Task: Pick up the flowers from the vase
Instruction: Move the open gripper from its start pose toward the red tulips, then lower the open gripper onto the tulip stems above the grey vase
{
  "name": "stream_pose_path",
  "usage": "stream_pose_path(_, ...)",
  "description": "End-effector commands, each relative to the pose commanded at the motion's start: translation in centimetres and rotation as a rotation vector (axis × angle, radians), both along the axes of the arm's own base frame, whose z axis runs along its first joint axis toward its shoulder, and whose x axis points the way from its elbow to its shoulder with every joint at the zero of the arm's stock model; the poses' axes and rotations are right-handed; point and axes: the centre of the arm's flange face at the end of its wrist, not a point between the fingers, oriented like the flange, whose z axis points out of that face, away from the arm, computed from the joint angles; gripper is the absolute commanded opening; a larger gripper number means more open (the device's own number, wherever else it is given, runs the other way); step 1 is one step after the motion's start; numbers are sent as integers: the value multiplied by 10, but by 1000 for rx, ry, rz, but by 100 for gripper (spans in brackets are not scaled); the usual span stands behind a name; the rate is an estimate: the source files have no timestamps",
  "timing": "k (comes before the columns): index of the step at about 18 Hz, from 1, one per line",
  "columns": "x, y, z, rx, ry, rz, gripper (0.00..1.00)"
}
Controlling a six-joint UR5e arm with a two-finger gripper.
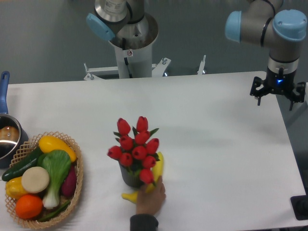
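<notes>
A hand (pixel 150 197) and, seemingly, a banana (pixel 157 169) crowd the vase (pixel 129 175).

About 10 red tulip buds (pixel 134 144), 1 vase (pixel 129 177), 1 basket (pixel 76 163), 1 pot (pixel 6 137), 1 banana (pixel 157 168).

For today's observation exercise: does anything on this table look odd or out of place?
Yes. A person's hand reaches in from the front edge, holding a yellow banana against the small dark grey vase of red tulip flowers.

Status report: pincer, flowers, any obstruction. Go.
Pincer at far right table edge, empty, open. Flowers standing in vase. Human hand and banana against the vase.
</notes>
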Motion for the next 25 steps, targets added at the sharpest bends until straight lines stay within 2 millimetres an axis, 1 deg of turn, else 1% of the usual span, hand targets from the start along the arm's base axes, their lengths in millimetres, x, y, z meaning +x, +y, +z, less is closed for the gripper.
stream_pose_path(2,5,6,5,3,6,-11,100)
stream_pose_path(4,16,15,5,11,2,-29,100)
stream_pose_path(6,25,18,-4,47,-17,-40,100)
stream_pose_path(7,33,21,-6,101,-37,-47,100)
stream_pose_path(9,53,28,-2,222,-52,-61,100)
stream_pose_path(12,79,29,-4,314,-89,-61,100)
stream_pose_path(14,95,40,-6,434,-133,-96,100)
stream_pose_path(16,116,47,-1,523,-161,-122,100)
stream_pose_path(17,123,50,1,555,-173,-131,100)
stream_pose_path(18,136,58,3,595,-191,-155,100)
stream_pose_path(19,143,62,4,623,-203,-169,100)
stream_pose_path(22,176,92,-3,769,-303,-237,100)
stream_pose_path(25,195,107,2,798,-330,-272,100)
